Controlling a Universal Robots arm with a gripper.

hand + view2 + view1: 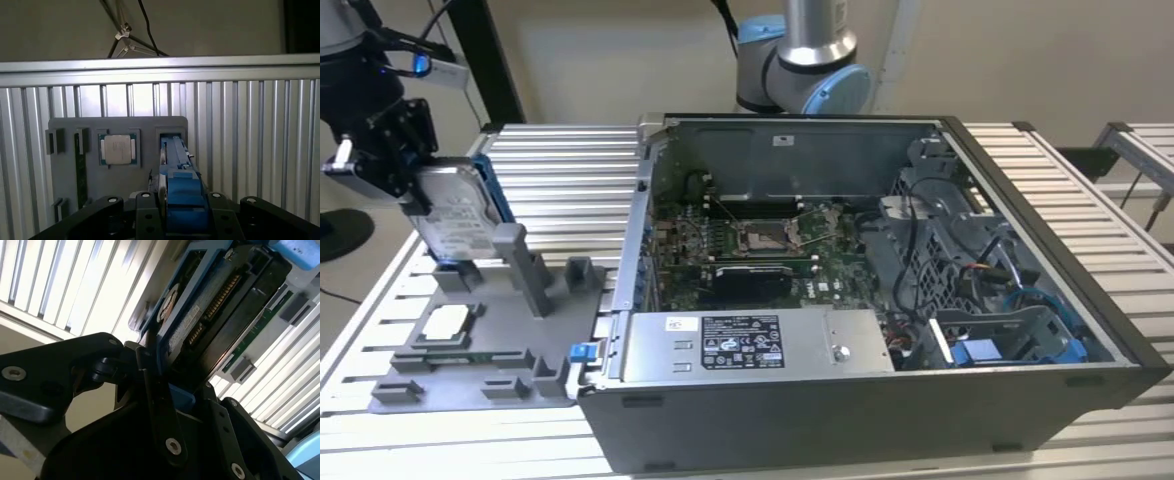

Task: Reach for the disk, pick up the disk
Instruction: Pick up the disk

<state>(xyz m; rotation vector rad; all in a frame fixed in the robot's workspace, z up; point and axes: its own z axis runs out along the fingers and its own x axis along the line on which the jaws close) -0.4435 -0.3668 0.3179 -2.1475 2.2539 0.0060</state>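
The disk stands on edge at the exterior view's left, a silver-grey drive with blue side rails. Its lower end sits at the back slot of the grey fixture. My black gripper comes down on its upper end and is shut on it. In the first wrist view a blue rail of the disk runs between my fingers, and the gripper clamps it from both sides. In the second wrist view the disk shows its connector edge, held by the gripper.
A small square chip lies in a pocket of the fixture. An open computer case with its motherboard and labelled grey box stands beside the fixture. Everything rests on a slatted metal table.
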